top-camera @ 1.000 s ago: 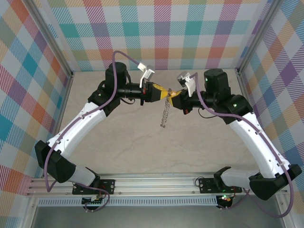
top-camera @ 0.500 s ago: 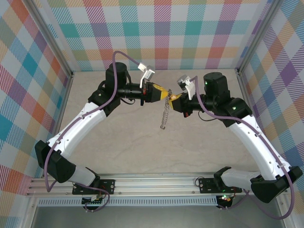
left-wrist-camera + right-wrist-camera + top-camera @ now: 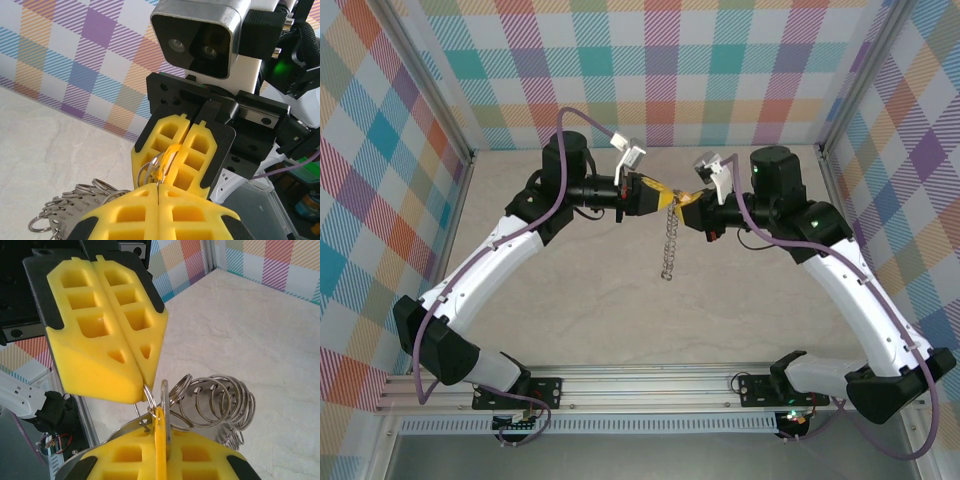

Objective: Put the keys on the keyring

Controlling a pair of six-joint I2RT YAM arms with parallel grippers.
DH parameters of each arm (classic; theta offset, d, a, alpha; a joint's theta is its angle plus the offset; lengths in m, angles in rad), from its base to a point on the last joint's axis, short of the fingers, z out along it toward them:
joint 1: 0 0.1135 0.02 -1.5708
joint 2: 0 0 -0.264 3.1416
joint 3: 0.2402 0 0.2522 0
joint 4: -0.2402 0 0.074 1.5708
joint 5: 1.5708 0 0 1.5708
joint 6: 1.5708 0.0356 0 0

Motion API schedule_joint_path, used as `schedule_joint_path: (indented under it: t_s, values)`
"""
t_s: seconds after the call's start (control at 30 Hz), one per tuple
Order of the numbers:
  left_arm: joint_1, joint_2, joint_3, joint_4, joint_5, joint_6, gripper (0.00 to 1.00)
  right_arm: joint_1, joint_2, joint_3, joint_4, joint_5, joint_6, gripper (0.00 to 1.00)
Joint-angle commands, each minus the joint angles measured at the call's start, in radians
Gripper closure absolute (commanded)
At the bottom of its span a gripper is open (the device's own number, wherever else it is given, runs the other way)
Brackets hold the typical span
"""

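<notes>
Both grippers meet tip to tip in the air over the back of the table. My left gripper is shut on a thin wire of the keyring, a silvery loop. Its string of several small split rings hangs down from the grip. My right gripper is shut on the small yellow key. The key's silvery end stands edge-on against a ring at the left fingertips.
The pale marbled table lies below the hanging rings. Checked walls close in the back and both sides. A metal rail with the arm bases runs along the near edge.
The right gripper nudged a little toward the near edge and came back. The hanging rings swung and now hang straighter and lower. Both grips have held.
</notes>
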Motion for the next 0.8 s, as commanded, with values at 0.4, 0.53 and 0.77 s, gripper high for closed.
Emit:
schedule_joint_path:
  t_s: [0.4, 0.53, 0.77]
  values:
    - [-0.011, -0.026, 0.003, 0.017, 0.015, 0.007, 1.0, 0.0, -0.024, -0.055, 0.044, -0.018, -0.003, 1.0]
    - [-0.011, -0.026, 0.003, 0.021, 0.014, 0.004, 1.0, 0.0, -0.044, -0.102, 0.066, -0.019, 0.015, 1.0]
    - [-0.011, -0.023, 0.0, 0.023, 0.016, 0.002, 1.0, 0.0, -0.04, -0.092, 0.068, -0.018, 0.014, 1.0]
